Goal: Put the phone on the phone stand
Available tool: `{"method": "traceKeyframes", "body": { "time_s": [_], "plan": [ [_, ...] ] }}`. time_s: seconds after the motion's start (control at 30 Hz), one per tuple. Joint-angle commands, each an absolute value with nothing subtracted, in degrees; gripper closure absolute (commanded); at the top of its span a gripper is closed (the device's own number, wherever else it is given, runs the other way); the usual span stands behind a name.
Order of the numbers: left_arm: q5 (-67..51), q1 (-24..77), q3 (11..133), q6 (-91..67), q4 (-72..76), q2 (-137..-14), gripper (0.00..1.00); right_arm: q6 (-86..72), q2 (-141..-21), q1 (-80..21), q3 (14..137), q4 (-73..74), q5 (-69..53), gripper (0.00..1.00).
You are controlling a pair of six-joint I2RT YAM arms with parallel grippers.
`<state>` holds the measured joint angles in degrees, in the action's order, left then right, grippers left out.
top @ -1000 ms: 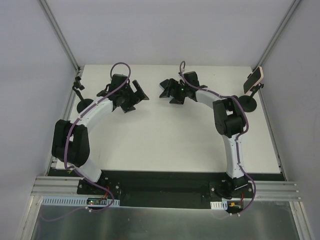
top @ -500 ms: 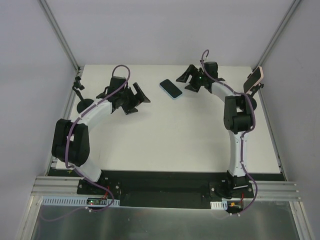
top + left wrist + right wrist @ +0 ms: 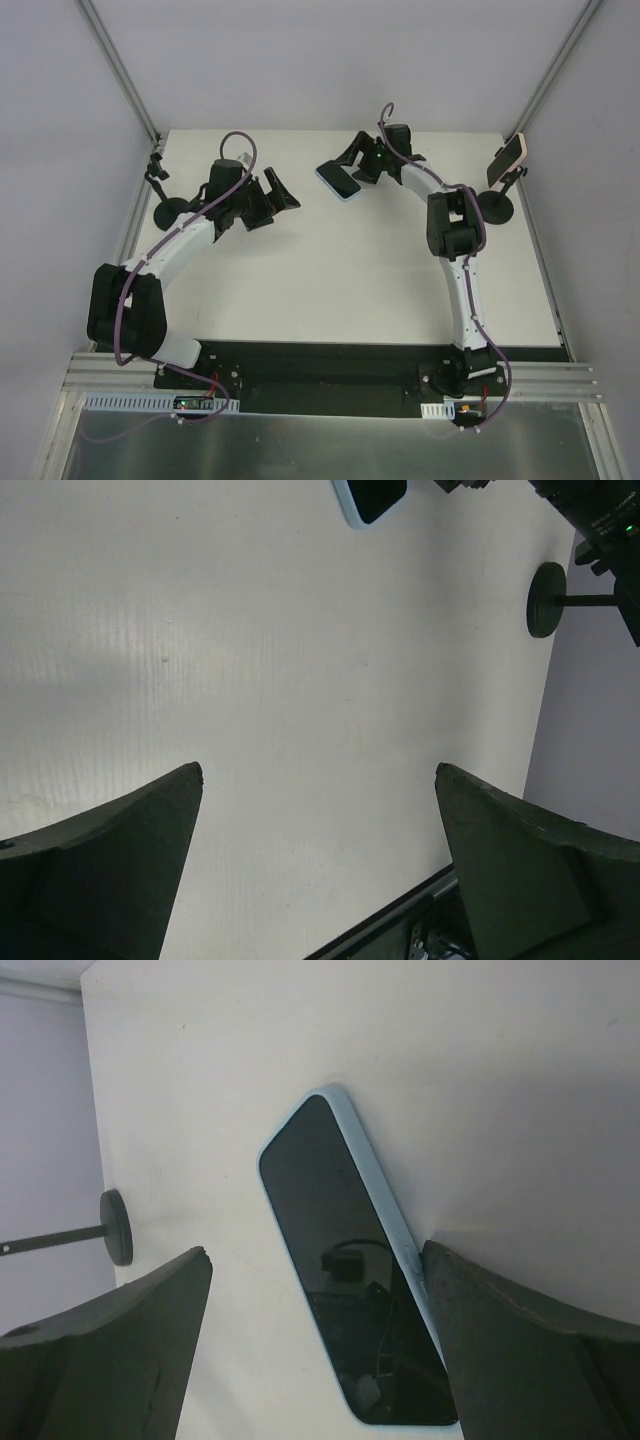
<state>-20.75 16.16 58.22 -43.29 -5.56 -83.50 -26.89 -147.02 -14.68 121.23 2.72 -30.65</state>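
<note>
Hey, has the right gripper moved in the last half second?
Yes. The right gripper shifted left, away from the right stand, and is now over the phone.

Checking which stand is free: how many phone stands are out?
2. The left stand, at the far left, is empty. The right stand, at the far right, already holds a pink phone. No others seem hidden.

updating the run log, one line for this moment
phone flat on table | right claw open over it | left claw open
</note>
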Motion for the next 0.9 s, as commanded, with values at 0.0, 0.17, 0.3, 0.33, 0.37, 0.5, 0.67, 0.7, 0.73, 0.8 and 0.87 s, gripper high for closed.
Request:
{"method": "traceKeyframes", "body": {
  "time_s": [0.0,0.17,0.3,0.33,0.37,0.5,0.67,0.7,0.73,0.8,0.87],
  "plan": [
    [-18.64,16.26,58.62,-40.26,-4.65,-82.09,0.01,-24.27,-141.16,-19.07,113.31,5.37,-29.79,0.11],
    [-19.86,14.07,63.71,-37.45,-8.95,-87.0,0.01,-19.07,-128.36,-24.78,95.92,3.61,-29.44,0.18],
    [-23.11,13.36,74.86,-32.45,-14.76,-94.55,0.05,-20.3,-118.94,-27.07,81.68,-3.76,-31.99,0.2],
    [-24.33,13.45,77.14,-31.74,-16.07,-97.88,0.07,-20.82,-116.91,-26.98,78.17,-6.56,-31.64,0.19],
    [-24.43,13.45,81.78,-31.38,-18.35,-99.39,0.08,-20.92,-112.81,-26.72,73.18,-7.64,-31.38,0.19],
    [-20.59,13.54,85.08,-27.35,-23.12,-98.36,0.12,-17.23,-103.99,-25.23,64.26,-8.88,-31.2,0.14],
    [6.59,13.18,80.44,-22.68,-26.54,-85.71,0.03,-14.59,-93.44,-24.61,56.7,-8.79,-32.34,0.09],
    [10.07,12.84,79.38,-22.41,-26.98,-83.78,0.01,-14.24,-92.21,-24.61,54.6,-8.88,-32.43,0.09],
    [13.07,12.31,78.23,-22.41,-27.5,-79.84,0.01,-14.24,-90.11,-24.61,53.62,-8.88,-32.61,0.09],
    [20.37,9.95,75.07,-23.37,-27.77,-76.04,0.01,-14.41,-88.25,-24.61,51.0,-9.14,-33.31,0.09],
    [21.45,6.52,72.87,-24.78,-28.82,-71.38,0.01,-14.41,-85.62,-24.7,49.58,-9.23,-33.49,0.09]
  ]
}}
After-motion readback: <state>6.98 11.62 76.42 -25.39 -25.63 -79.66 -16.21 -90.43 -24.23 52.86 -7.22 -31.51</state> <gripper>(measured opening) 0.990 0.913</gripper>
